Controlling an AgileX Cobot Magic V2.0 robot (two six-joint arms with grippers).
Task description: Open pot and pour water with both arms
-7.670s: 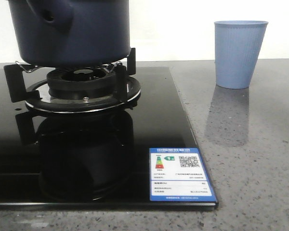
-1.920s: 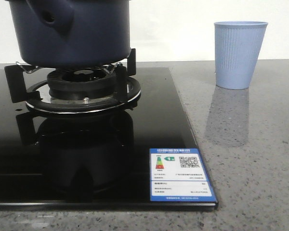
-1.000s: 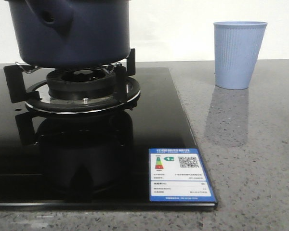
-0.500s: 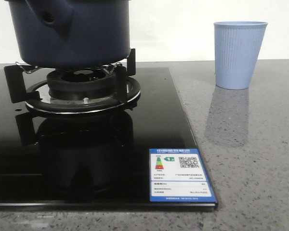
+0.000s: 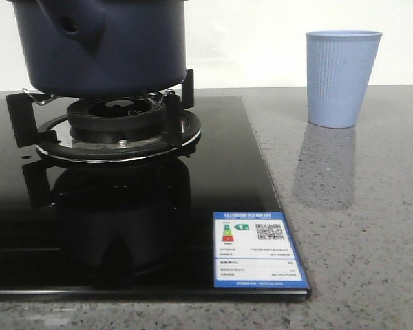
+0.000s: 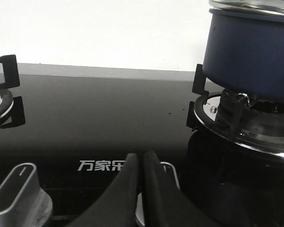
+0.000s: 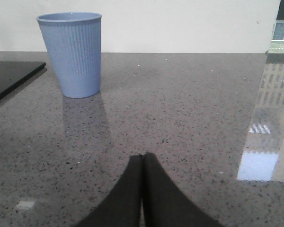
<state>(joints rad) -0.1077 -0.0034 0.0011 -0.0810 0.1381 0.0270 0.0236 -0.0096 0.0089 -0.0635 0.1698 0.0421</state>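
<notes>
Your left end effector (image 6: 142,163) is the nearer one: the pot (image 6: 251,52) sits on its burner (image 6: 248,118) ahead and to that arm's right (lid on). Both end effectors are pressed closed and empty; the right end effector (image 7: 142,163) faces the cup (image 7: 72,53) on the worktop (image 7: 180,118).

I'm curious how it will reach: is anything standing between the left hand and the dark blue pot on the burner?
Nothing visible does. The left hand, shut, hovers over the black glass stovetop near a silver knob; only bare glass lies before the dark navy-blue round pot.
</notes>
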